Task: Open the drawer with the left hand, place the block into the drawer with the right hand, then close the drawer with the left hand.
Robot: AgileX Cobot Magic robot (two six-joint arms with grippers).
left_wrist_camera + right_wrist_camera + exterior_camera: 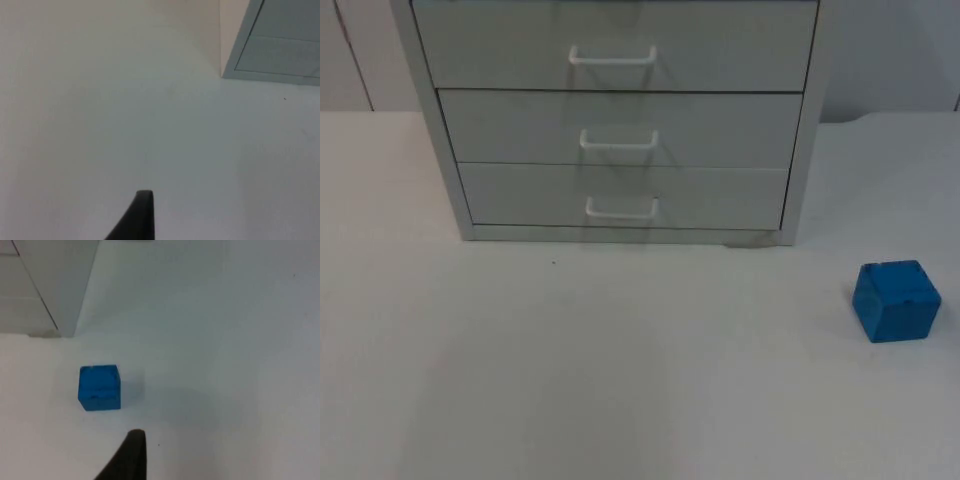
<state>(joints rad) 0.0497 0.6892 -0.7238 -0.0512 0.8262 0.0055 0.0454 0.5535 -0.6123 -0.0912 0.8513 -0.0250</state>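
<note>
One grey cabinet [620, 120] stands at the table's [570, 380] far edge, its three drawers shut, each with one white handle; the bottom handle [621, 208] sits lowest. One blue block [896, 300] lies near the right edge, well apart from the cabinet, bare table all round. Left gripper [140, 220] and right gripper [131, 457] hover over the table; whether either's fingers are spread, I cannot tell

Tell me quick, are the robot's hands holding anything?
Left gripper: over bare table near the drawer cabinet, holding nothing; open or shut cannot be told.
Right gripper: near the blue block, not holding it; open or shut cannot be told.
</note>
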